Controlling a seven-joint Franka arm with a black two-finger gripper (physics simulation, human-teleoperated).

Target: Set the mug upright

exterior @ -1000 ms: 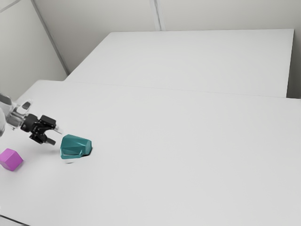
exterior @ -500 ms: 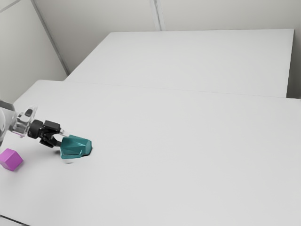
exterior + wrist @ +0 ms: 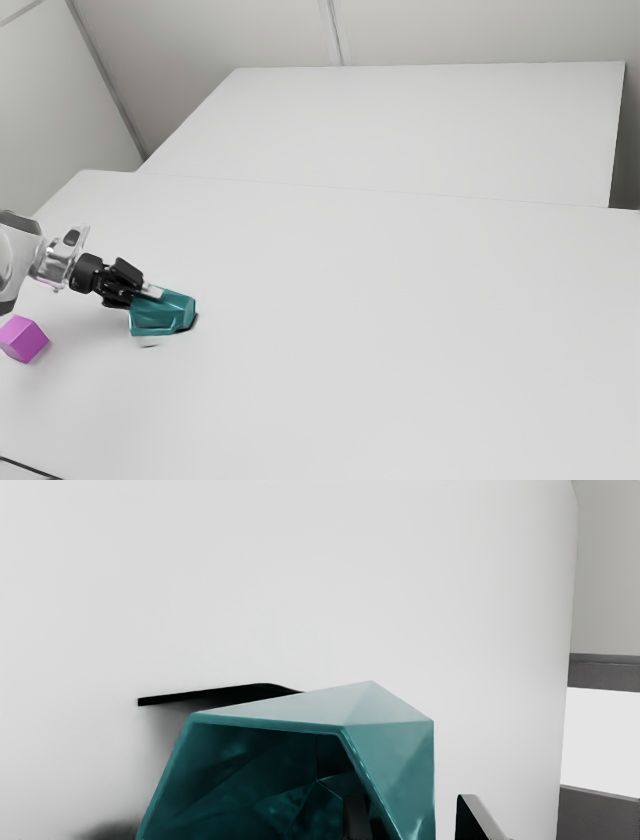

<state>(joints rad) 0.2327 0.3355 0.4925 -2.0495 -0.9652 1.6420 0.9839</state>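
One magenta cube (image 3: 24, 339) nearest, on the bench (image 3: 400, 350), at the exterior view's left. Just beyond it, the teal mug (image 3: 165, 313): on its side, mouth toward the arm. Jaws (image 3: 411, 807) at the mouth, parted wide, one finger inside, the other outside with a gap to the wall; nothing gripped. Step in hand, I judge: taking the mug by its wall. Next: close on that wall, lift a little, tip the mouth upward. Risk: faceted wall slipping.

My arm (image 3: 45, 270): white, silver, black
Behind my black pincer (image 3: 142, 297) I see a shiny silver wrist (image 3: 55, 260), then a rounded white housing (image 3: 14, 262).
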